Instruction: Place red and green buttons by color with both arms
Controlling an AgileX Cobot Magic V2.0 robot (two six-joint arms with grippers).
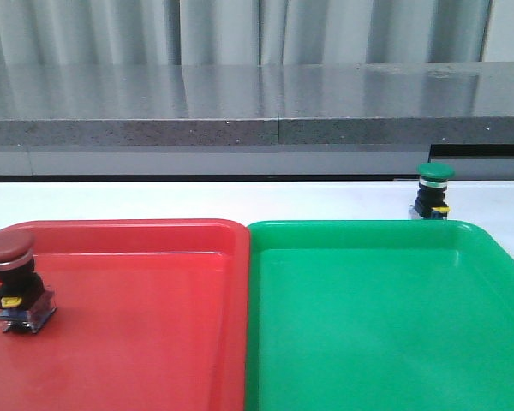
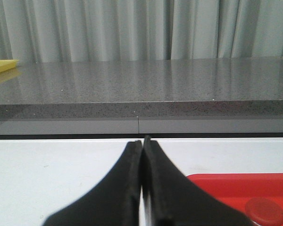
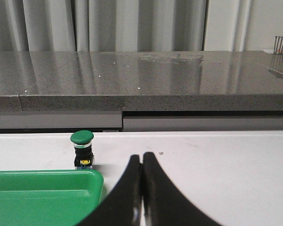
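The red button (image 1: 14,278) stands upright inside the red tray (image 1: 154,325) near its left edge; its cap also shows in the left wrist view (image 2: 265,210). The green button (image 1: 433,190) stands upright on the white table just behind the green tray (image 1: 385,325); it also shows in the right wrist view (image 3: 82,149). My left gripper (image 2: 142,143) is shut and empty over the table, left of the red tray (image 2: 236,186). My right gripper (image 3: 142,157) is shut and empty, right of the green tray (image 3: 42,195). Neither arm shows in the front view.
The two trays lie side by side, touching at the middle. A grey stone counter (image 1: 257,107) with a curtain behind runs along the far side of the white table (image 1: 197,201). A yellow object (image 2: 1,67) lies on the counter.
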